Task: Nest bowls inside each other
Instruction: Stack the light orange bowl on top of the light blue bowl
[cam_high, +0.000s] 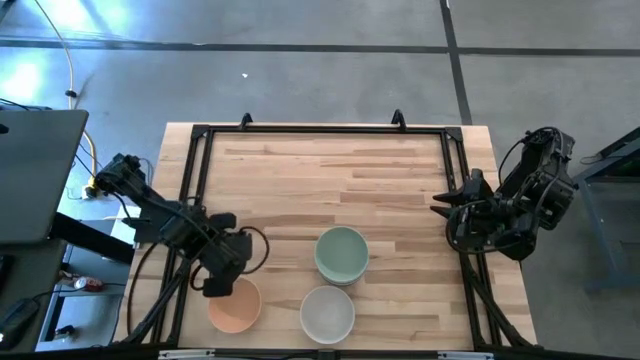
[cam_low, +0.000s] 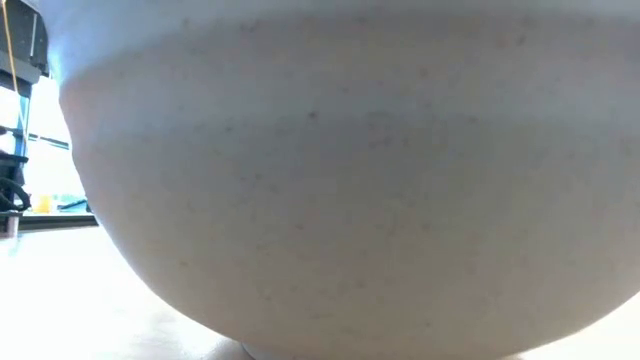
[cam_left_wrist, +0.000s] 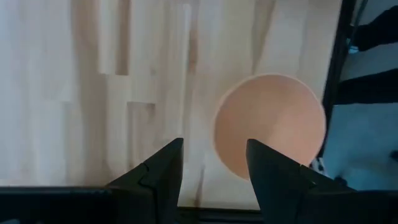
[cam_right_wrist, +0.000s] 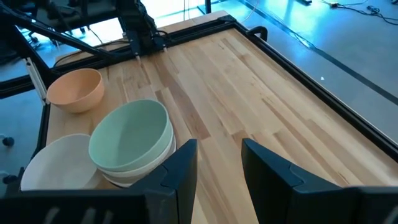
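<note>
Peach-orange bowl (cam_left_wrist: 269, 126) is sitting just beyond the left gripper (cam_left_wrist: 214, 163), whose fingers are hanging apart, holding nothing.

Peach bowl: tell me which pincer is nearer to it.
Left. The left pincer hangs open high above the peach bowl's rim; the right pincer waits open at the table's far right edge.

A white bowl (cam_low: 340, 180) blocks the low view.

a lab or workshop: a butcher-block wooden table (cam_high: 330, 190) with a black metal frame (cam_high: 320, 130) stands on a grey concrete floor (cam_high: 300, 60), with loose cables (cam_high: 70, 70) nearby.
</note>
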